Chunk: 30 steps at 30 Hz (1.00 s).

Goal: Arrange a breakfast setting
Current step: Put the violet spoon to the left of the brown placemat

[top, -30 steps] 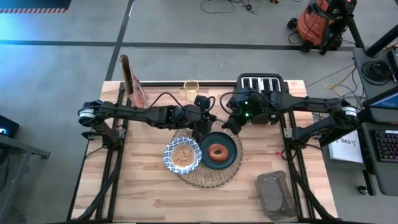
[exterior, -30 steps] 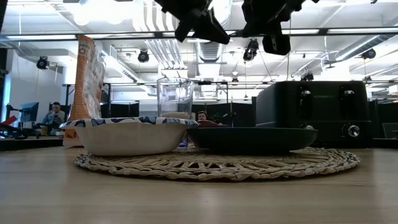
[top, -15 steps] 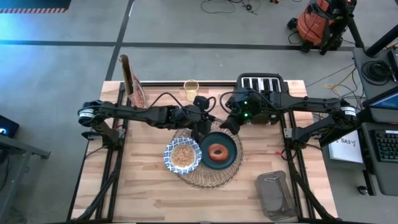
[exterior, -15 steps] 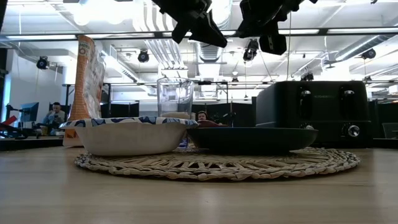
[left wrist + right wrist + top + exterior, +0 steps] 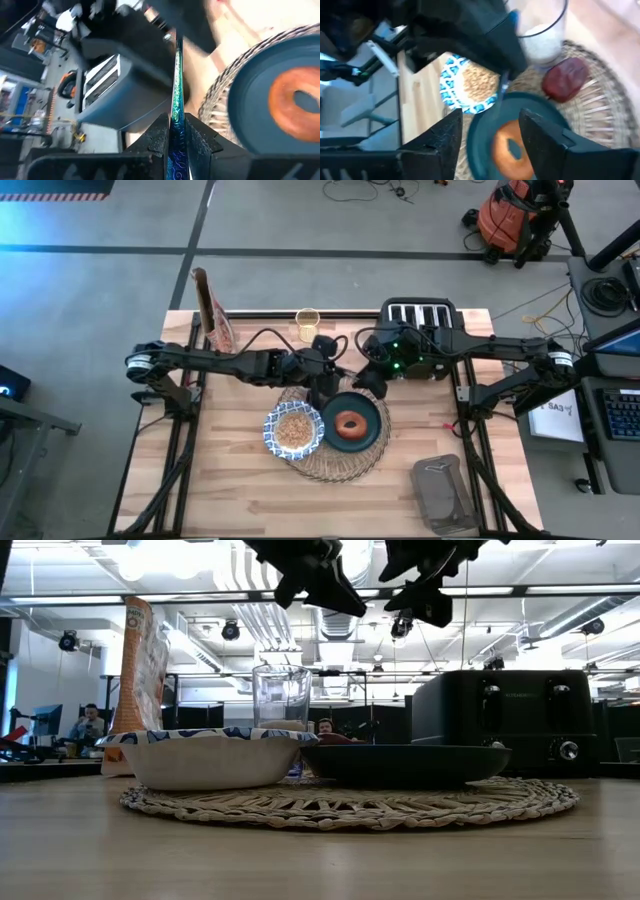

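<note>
A round woven placemat (image 5: 335, 467) holds a patterned bowl (image 5: 293, 430) of cereal, a dark teal plate (image 5: 372, 420) with a bagel (image 5: 349, 424), a clear glass (image 5: 281, 695) and a red fruit (image 5: 565, 80). My left gripper (image 5: 175, 120) hangs above the mat's far edge, shut on a blue-handled spoon (image 5: 176, 75). My right gripper (image 5: 491, 117) hovers open just to its right (image 5: 365, 380), above the plate's far rim, touching nothing. My left gripper pinches the spoon's blue patterned handle (image 5: 174, 131) between its two fingers. The spoon runs along the fingers and sticks out past their tips. It is lifted clear, high above the placemat.
A black toaster (image 5: 420, 315) stands at the far right, close behind my right gripper. A cereal bag (image 5: 212, 310) stands at the far left, a small yellowish cup (image 5: 307, 322) at the far middle, and a grey flat object (image 5: 440, 495) lies near right.
My right gripper has opened and rolled a little while staying in place above the plate's far rim. My left gripper keeps the spoon, still raised.
</note>
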### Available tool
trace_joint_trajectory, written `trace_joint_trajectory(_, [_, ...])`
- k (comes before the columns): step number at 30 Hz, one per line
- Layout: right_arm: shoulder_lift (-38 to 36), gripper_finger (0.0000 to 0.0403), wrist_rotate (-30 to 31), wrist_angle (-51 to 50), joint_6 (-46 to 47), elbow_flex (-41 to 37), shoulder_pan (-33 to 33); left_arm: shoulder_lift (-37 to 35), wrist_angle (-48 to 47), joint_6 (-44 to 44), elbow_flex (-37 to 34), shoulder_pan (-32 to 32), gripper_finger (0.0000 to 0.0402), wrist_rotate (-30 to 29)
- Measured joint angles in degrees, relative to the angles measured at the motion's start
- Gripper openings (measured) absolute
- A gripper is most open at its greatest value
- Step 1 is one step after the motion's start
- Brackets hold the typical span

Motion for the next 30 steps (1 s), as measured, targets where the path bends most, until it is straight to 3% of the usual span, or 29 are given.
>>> trace_joint_trajectory(8, [0.0, 0.0215, 2.0, -0.2, -1.6, 0.0, -2.7, 0.0, -1.3, -2.3, 0.0, 0.1, 0.0024, 1.1])
trace_joint_trajectory(13, [-0.4, 0.0217, 1.5, -0.7, -3.1, 0.0, -4.9, 0.0, -7.6, -6.8, 1.7, 0.4, 0.0024, 1.1])
trace_joint_trajectory(20, [-0.5, 0.0215, 1.6, -6.6, -12.4, 4.5, -7.0, -0.1, -19.2, -23.0, 4.5, 1.0, 0.0024, 1.1])
trace_joint_trajectory(26, [-0.5, 0.0215, 1.7, -15.2, -23.2, 9.9, -7.0, -0.1, -36.0, -40.0, 8.1, 0.9, 0.0024, 2.0])
trace_joint_trajectory(30, [-0.6, 0.0215, 5.3, -20.0, -26.6, 12.1, -7.0, -0.6, -45.7, -52.6, 8.5, 0.5, 0.0024, 4.1])
